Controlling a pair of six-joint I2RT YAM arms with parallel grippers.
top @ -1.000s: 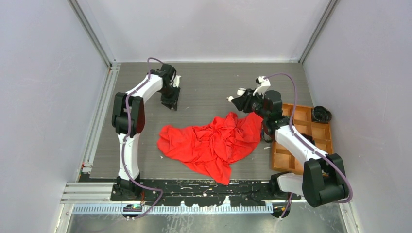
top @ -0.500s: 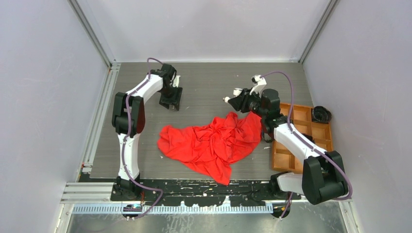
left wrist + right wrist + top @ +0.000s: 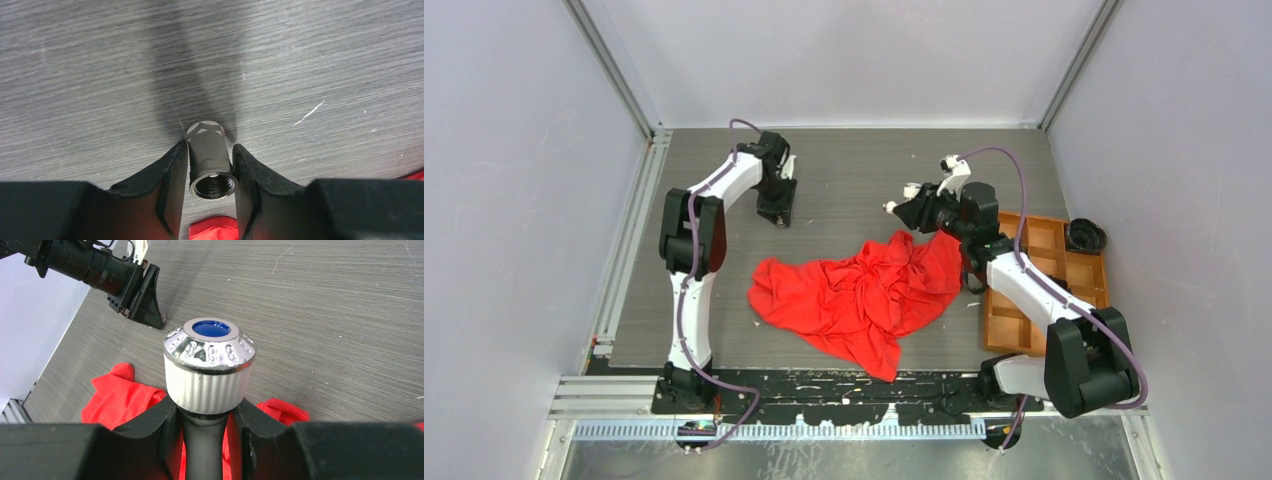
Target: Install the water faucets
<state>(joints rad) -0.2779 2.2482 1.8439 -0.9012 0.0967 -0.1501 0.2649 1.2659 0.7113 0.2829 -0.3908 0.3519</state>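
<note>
Left to right, all places taken from the red cloth [image 3: 854, 295].

Beyond the cloth's far-left side: left claw [image 3: 777, 213] points down at the table [image 3: 854, 165], set narrow around a small grey fitting [image 3: 209, 155]. Its pads seem to touch both flanks. The threaded mouth faces up toward the wrist.

Over the cloth's far-right corner: right claw [image 3: 206, 415] is clamped on the dark stem of the tap [image 3: 209, 365], just under the ribbed white knob with the blue mark.

Step in hand, my reading: bring the tap to the fitting and thread them together. The two are well apart. I should tilt the left wrist so the mouth faces the tap, line up both axes, then start the thread gently to avoid crossing it.

Nothing in the way: bare table lies between the claws, and the cloth's folds lie nearer the front. Right of the cloth sits an orange tray [image 3: 1086, 272], with a black coil [image 3: 1085, 236] at its far corner.
</note>
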